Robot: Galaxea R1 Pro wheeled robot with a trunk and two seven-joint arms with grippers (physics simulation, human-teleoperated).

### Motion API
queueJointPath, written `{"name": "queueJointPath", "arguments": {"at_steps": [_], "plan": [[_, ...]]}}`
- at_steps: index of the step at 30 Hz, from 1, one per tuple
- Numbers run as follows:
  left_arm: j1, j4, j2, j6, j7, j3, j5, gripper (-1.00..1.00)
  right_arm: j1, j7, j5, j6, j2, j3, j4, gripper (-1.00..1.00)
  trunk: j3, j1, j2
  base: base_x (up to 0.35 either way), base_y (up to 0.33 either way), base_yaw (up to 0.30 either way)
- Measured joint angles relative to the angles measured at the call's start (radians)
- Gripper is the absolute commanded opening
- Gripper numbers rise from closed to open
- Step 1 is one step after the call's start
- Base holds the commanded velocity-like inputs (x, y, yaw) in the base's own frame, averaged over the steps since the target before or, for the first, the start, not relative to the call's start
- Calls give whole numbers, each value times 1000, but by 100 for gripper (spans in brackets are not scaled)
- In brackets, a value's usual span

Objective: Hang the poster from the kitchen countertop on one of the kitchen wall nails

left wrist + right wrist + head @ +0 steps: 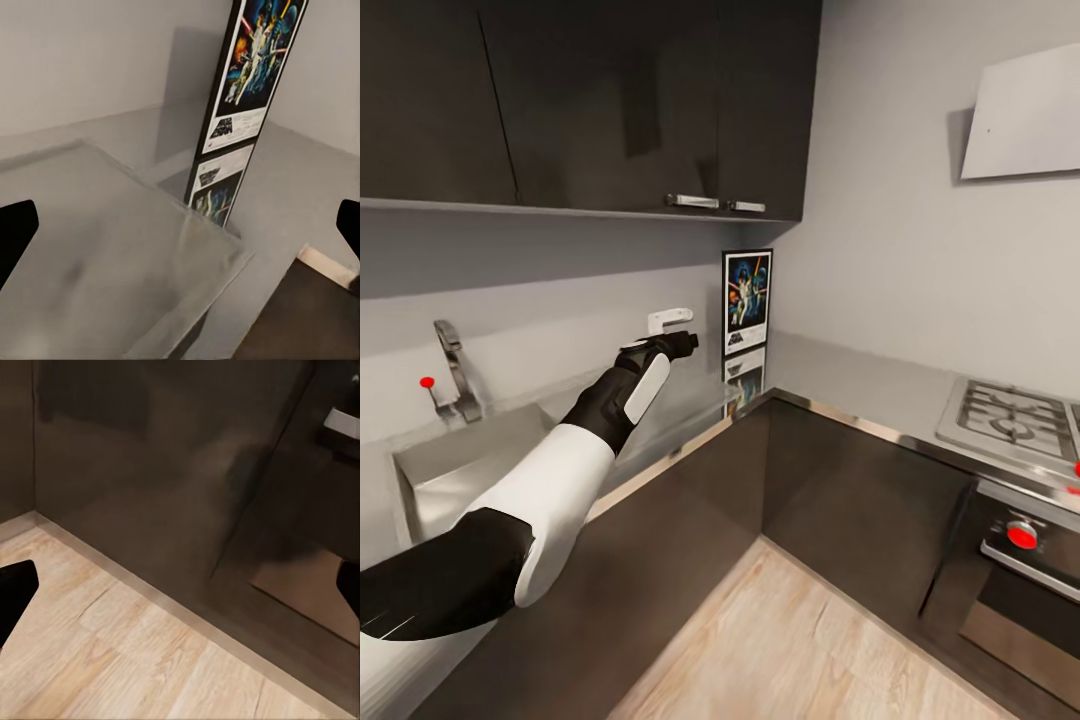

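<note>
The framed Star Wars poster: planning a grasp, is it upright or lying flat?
Upright: the black-framed Star Wars poster stands on the grey countertop in the corner.

One poster, one faucet, one steel sink, one gas hob, two cabinet handles at upper centre.

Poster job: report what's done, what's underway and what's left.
Done: the robot has reached the countertop, where the poster stands upright in the corner against the wall. In hand: the left gripper is stretched toward the poster, short of it; in the left wrist view its fingertips are wide apart with nothing between them. Left: grasp the poster, lift it, hang it on a wall nail.
</note>
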Motion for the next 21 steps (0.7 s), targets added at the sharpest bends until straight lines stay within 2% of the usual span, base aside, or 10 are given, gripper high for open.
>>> {"name": "queueJointPath", "arguments": {"at_steps": [7, 15, 21], "plan": [[0, -2, 0, 1, -2, -2, 0, 100, 0, 0, 4, 0, 0, 0, 1, 100, 0, 0, 0, 289, -36, -15], [0, -3, 0, 0, -2, -2, 0, 100, 0, 1, 3, 3, -1, -1, 27, 100, 1, 0, 0, 289, -95, -219], [0, -2, 0, 0, -1, 0, 1, 100, -1, 0, 0, 7, -1, -6, 170, 100, 3, 1, 0, 44, -17, -71]]}}
